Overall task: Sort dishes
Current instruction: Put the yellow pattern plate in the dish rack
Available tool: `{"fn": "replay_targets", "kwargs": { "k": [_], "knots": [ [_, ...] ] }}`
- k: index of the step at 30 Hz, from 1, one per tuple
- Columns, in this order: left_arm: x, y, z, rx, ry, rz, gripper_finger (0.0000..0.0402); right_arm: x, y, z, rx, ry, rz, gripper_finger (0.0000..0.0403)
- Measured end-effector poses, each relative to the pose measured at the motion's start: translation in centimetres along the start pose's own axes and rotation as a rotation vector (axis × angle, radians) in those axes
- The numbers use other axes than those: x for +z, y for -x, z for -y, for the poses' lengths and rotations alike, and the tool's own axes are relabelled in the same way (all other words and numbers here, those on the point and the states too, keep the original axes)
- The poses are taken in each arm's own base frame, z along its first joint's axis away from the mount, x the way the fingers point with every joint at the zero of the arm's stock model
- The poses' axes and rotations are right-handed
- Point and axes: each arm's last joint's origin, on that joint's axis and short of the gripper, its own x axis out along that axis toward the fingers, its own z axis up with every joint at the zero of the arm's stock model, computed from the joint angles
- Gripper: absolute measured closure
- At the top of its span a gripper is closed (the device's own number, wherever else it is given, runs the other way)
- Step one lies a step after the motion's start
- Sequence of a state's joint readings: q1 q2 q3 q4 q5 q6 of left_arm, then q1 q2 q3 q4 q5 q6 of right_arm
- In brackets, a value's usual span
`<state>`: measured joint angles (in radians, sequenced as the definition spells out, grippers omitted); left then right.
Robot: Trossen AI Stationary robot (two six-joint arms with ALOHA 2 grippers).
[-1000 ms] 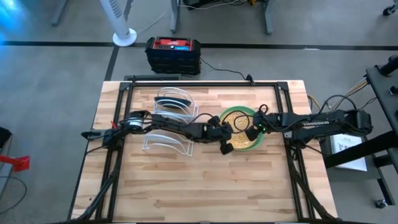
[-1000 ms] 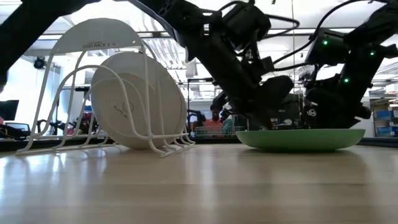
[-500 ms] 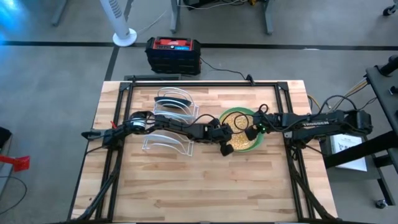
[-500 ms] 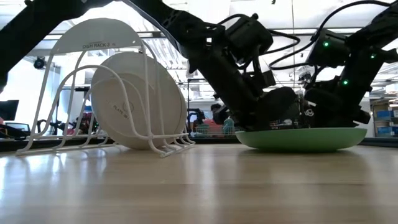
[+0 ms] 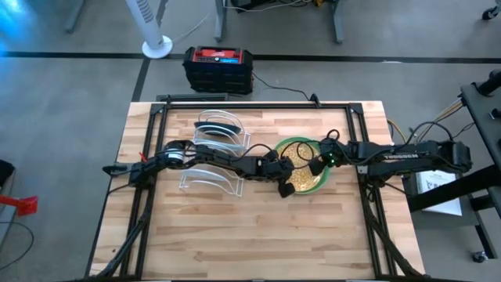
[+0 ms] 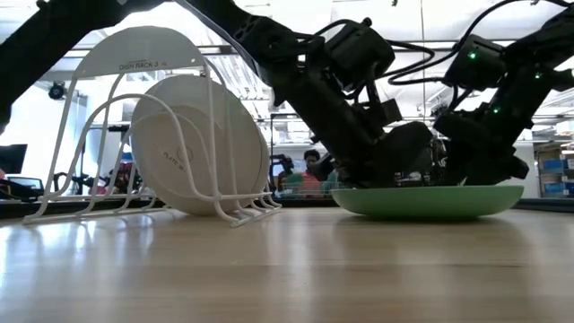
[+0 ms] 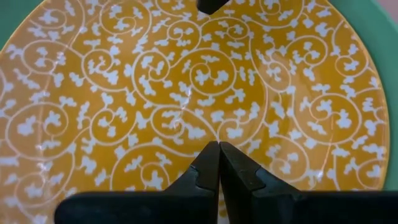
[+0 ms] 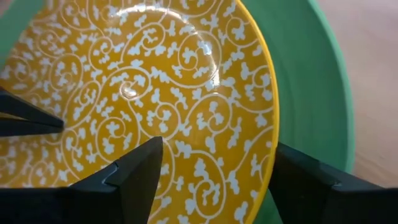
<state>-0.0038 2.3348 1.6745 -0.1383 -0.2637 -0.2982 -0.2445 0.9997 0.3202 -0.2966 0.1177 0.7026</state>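
Yellow round plate with white scroll pattern (image 5: 300, 173) lies flat in the plain light-green plate (image 5: 308, 143). Your right pincer (image 8: 214, 177), spread wide, straddles its 3 o'clock rim. Left pincer (image 7: 219, 163), pinched closed on nothing, sits over its 9 o'clock side.

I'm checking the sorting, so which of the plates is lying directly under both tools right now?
The yellow patterned plate, lying flat inside the light green plate. The left tool and right tool hang over it; the other plates stand in the white rack.

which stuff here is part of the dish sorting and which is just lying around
Part of the job:
- yellow plate with white swirl pattern, stacked on the plain light green plate
- white round plate standing in the white wire rack
- left gripper, shut over the yellow plate
- right gripper, open at its rim

Lying about:
- black and red box on the floor
- white fan base
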Motion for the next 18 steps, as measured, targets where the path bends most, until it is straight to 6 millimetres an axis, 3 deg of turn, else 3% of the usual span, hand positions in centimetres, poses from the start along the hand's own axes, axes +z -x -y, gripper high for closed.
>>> {"fn": "replay_targets", "kwargs": {
  "k": [8,18],
  "knots": [
    [0.26,-0.16,-0.09,-0.001,-0.005,0.033,0.0401,-0.02,-0.03,0.26,-0.014,-0.007,-0.009,0.0205],
    [0.35,-0.18,-0.17,0.006,-0.002,0.043,0.0401,-0.05,0.08,0.56,-0.085,-0.014,0.02,0.0353]
  ]
}}
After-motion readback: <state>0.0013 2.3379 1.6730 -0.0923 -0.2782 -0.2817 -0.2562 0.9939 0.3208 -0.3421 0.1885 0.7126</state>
